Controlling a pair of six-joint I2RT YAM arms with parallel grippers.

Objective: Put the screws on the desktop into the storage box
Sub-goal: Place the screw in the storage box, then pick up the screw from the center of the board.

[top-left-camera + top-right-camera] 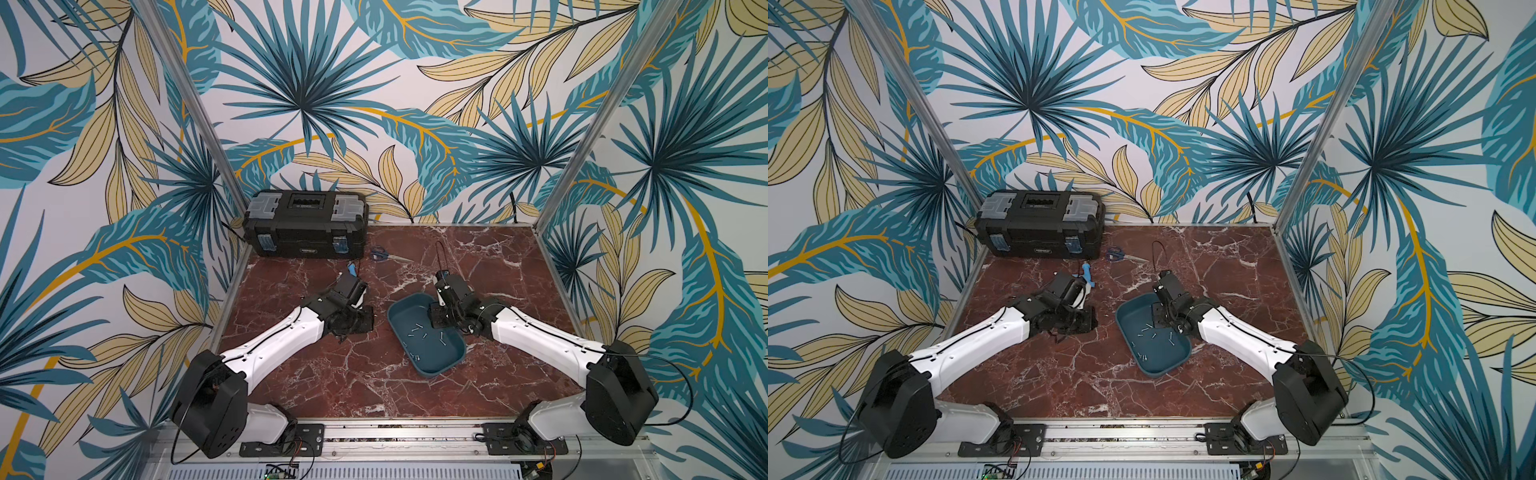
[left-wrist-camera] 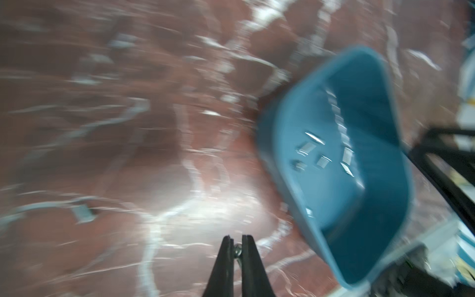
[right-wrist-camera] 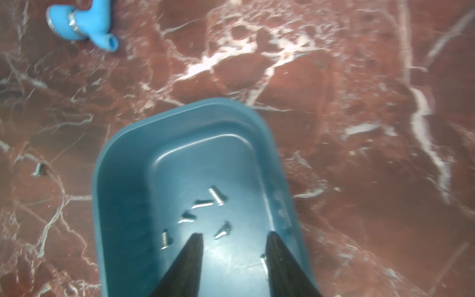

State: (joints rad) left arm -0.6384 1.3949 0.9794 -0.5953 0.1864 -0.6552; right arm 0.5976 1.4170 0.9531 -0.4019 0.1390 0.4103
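Observation:
My left gripper (image 2: 237, 236) is shut on a small silvery screw (image 2: 237, 250), which sits pinched just behind the fingertips above the desktop (image 2: 128, 154). This view is blurred. The teal storage box (image 1: 436, 361) lies at mid-desktop and holds several screws (image 1: 417, 330). My right gripper (image 3: 234, 235) hangs open over the far end of the storage box (image 3: 123, 205), nothing between its fingers, with screws (image 3: 216, 196) lying on the floor below. One screw (image 3: 38, 170) lies on the desktop (image 3: 359, 154) beside the box.
A blue pipe fitting (image 1: 352, 271) lies just beyond the left wrist. Blue-handled scissors (image 1: 384, 255) lie farther back. A black toolbox (image 1: 305, 224) stands at the back left corner. Aluminium rails edge the desktop (image 1: 353, 374).

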